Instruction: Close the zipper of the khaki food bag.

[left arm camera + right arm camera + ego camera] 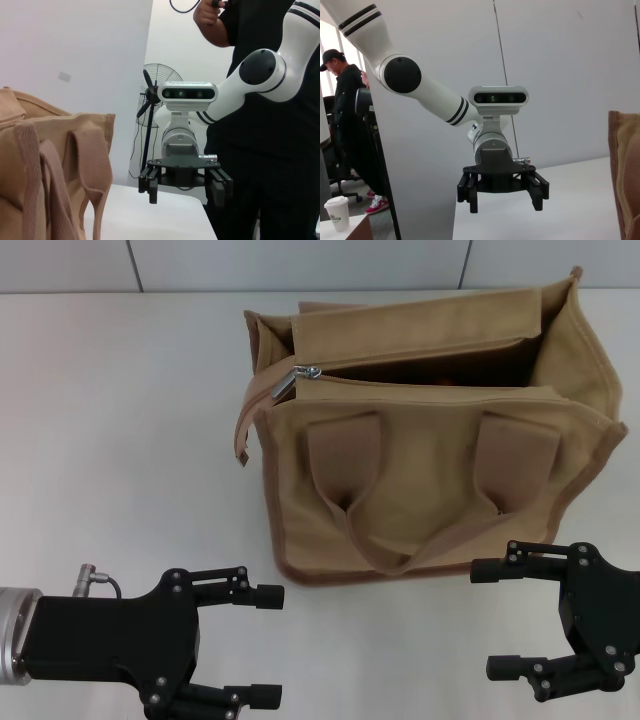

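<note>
Left gripper (268, 645) fingers wide — empty | right gripper (497, 618) same | zipper (305, 373) unclosed

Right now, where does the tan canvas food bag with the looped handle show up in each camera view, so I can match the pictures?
Head view: the tan canvas food bag stands centre-right on the white table, top open, beyond both grippers.
Left wrist view: the bag fills the lower left corner, strap side showing.
Right wrist view: only an edge of the bag shows at the right border.
Shared landmark: the white table.
</note>
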Motion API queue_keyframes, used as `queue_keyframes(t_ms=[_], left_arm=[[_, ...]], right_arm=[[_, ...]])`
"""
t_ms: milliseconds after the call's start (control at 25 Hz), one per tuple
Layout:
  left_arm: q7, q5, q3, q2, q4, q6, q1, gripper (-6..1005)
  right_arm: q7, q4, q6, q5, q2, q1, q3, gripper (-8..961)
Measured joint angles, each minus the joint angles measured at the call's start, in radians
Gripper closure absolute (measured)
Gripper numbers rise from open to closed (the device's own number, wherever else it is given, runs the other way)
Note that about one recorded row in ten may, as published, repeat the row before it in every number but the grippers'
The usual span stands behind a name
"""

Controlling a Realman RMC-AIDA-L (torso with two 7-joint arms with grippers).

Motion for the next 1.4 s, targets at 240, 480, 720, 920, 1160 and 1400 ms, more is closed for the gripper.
queue_keyframes(t_ms=[240,480,720,920,1160,1400], left_arm=[[0.0,-0.002,-0.021,0.0,0.0,0.0,0.0,182],[-0.001,0.001,-0.026,0.0,0.0,0.002,-0.001,200],[-0.001,-0.004,-0.068,0.003,0.0,-0.002,0.001,217],[0.003,-0.008,-0.34,0.011,0.0,-0.007,0.021,232],[0.043,-0.01,-0.602,-0.038,0.0,-0.145,0.005,249],[0.05,0.025,-0.543,-0.058,0.011,-0.252,-0.065,267]], right_arm=[[0.0,0.0,0.0,0.0,-0.001,0.002,0.0,125],[0.0,0.0,0.0,-0.003,-0.001,0.002,0.0,126],[0.0,0.001,0.0,-0.002,-0.001,0.001,0.0,126],[0.006,0.002,0.0,0.0,-0.001,-0.003,0.0,126],[0.007,0.002,0.0,0.001,-0.001,-0.01,0.006,125],[0.009,0.005,0.017,0.0,-0.001,-0.013,0.009,125]])
